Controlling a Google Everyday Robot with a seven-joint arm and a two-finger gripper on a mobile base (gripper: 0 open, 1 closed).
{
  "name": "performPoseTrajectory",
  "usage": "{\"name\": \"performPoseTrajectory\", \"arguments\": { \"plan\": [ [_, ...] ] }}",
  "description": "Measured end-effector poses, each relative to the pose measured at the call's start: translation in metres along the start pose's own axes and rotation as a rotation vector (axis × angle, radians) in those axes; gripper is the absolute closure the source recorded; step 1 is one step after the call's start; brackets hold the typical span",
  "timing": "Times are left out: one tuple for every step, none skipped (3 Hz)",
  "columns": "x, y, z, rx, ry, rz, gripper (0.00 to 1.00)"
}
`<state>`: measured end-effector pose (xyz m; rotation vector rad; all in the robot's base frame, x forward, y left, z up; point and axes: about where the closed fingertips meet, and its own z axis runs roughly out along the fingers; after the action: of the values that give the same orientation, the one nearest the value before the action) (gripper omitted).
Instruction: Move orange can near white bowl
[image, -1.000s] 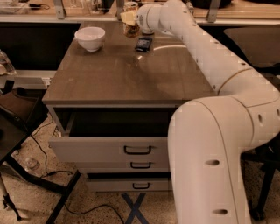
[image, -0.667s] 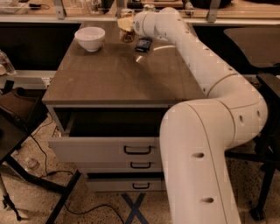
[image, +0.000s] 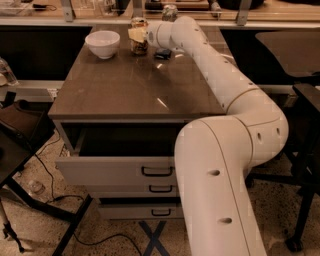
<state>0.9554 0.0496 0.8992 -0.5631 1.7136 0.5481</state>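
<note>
The orange can (image: 139, 44) stands upright at the far edge of the brown tabletop (image: 125, 85), just right of the white bowl (image: 102, 43), with a small gap between them. My gripper (image: 136, 35) reaches across the table from the right and is opening around the can's upper part, hiding some of its side. Its base is at or just above the tabletop. The bowl sits at the far left of the tabletop, upright and apart from the gripper.
A small dark object (image: 163, 53) lies on the table right of the can, under my arm. Another can (image: 170, 11) stands at the table's far edge, behind my arm. The cabinet's top drawer (image: 117, 167) is pulled open at the front. Cables and stands lie on the floor at left.
My gripper has moved left along the table's far edge with the orange can in it, closer to the white bowl. The bowl and the dark object have not moved.
</note>
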Motion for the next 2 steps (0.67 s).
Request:
{"name": "performPoseTrajectory", "arguments": {
  "plan": [
    [0.0014,0.0021,0.0022,-0.003,0.002,0.001,0.61],
    [0.0031,0.0045,0.0047,-0.007,0.004,0.001,0.37]
  ]
}}
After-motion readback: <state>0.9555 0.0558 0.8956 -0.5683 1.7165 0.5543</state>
